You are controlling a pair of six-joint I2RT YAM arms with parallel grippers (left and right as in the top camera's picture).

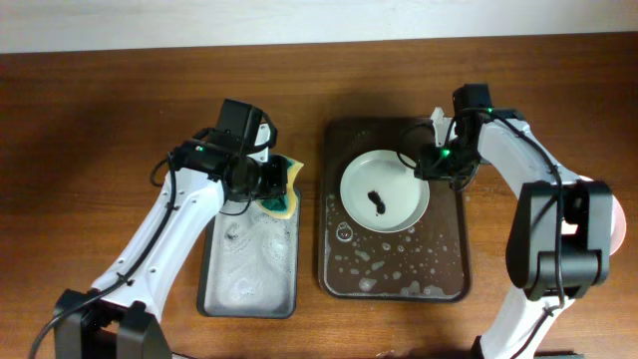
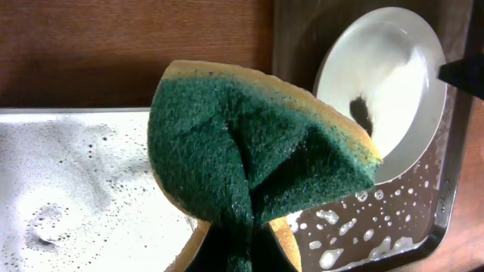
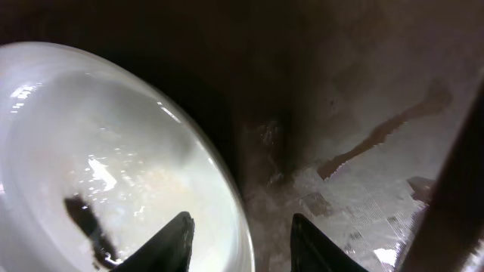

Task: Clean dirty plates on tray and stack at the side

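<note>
A round white plate (image 1: 371,176) with a dark central smudge lies flat in the far half of the suds-flecked dark brown rectangular tray (image 1: 451,261)

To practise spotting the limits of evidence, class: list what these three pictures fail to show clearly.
- Fingers of the left gripper: left wrist view, only partly visible at the bottom edge.
- A pinkish round object: overhead, mostly behind the right arm.
- The dirty plate: right wrist view, cut off left and below; whether the right gripper touches its rim is unclear.
</note>
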